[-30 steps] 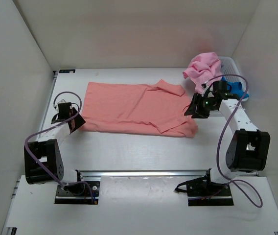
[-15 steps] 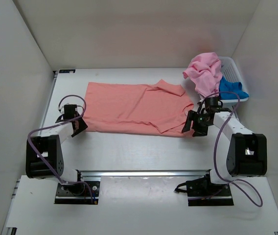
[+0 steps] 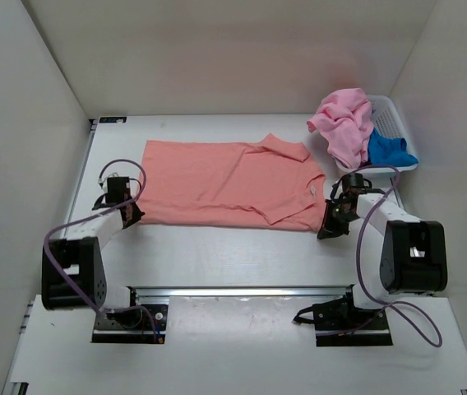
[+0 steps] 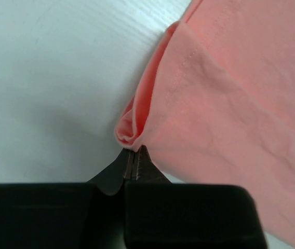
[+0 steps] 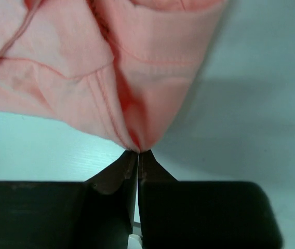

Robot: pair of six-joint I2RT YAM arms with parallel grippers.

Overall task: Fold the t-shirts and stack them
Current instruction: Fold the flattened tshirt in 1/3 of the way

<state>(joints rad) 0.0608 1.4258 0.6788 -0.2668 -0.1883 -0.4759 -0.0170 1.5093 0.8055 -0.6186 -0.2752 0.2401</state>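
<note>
Salmon-coral t-shirt (image 3: 225, 181) lies flat on the counter (image 3: 217, 247); my left jaws pinch its near left corner, my right jaws pinch its near right corner.

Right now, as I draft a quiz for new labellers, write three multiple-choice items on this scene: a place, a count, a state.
1. Where is the blue t-shirt? A in the white basket; B spread mid-table; C under an arm.
2. How many t-shirts show? A two; B three; C five.
3. The left gripper and right gripper are: A both open; B both shut on the salmon t-shirt; C both holding the basket.
Key: 1A, it lies in the basket beside the pink t-shirt; 2B, salmon, pink, blue; 3B, each wrist view shows jaws closed on salmon cloth.
</note>
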